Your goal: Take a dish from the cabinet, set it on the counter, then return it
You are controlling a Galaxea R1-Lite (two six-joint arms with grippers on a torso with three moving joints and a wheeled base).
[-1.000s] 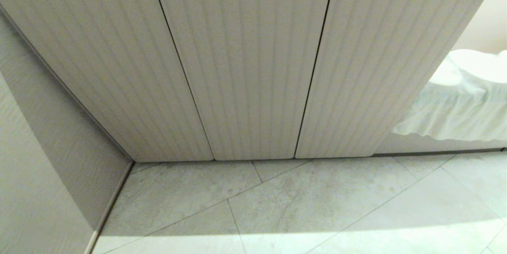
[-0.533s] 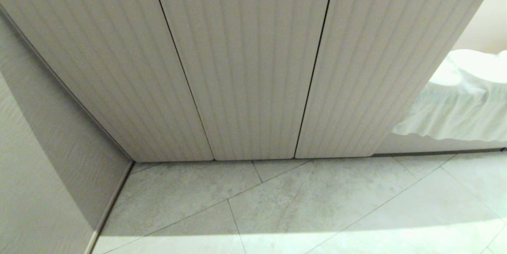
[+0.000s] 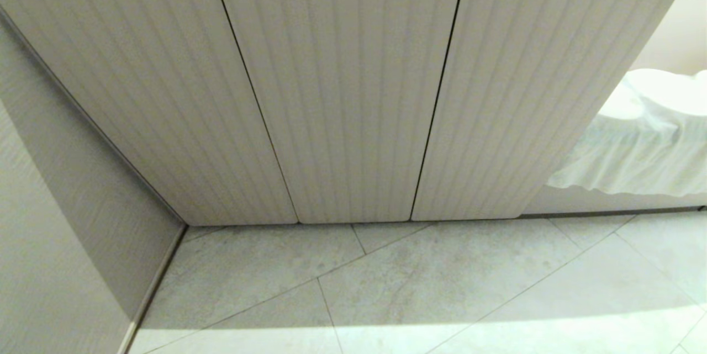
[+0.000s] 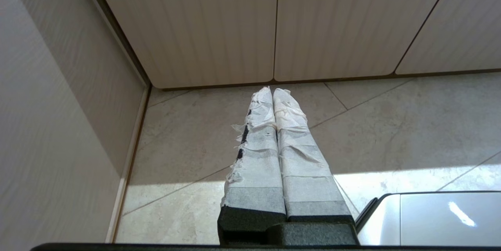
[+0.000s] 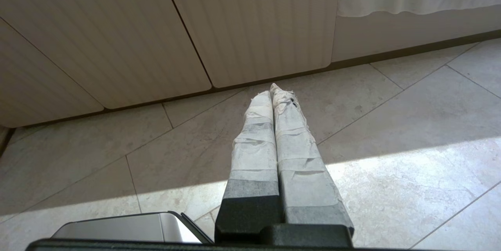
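fingers pressed together: left gripper (image 4: 273,91), right gripper (image 5: 271,88) | cabinet (image 3: 342,94) doors closed

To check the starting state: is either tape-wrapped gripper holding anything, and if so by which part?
Nothing is held. The left gripper and right gripper are both shut on nothing, above the pale tiled floor before the closed fluted beige cabinet.

You will find no text, label, brand, number or sign to read in any of the three views. The fluted cabinet (image 3: 342,89) doors are plain, the floor (image 3: 442,282) tiles carry only mottling and grout lines, and the white tape on each end effector is unprinted.
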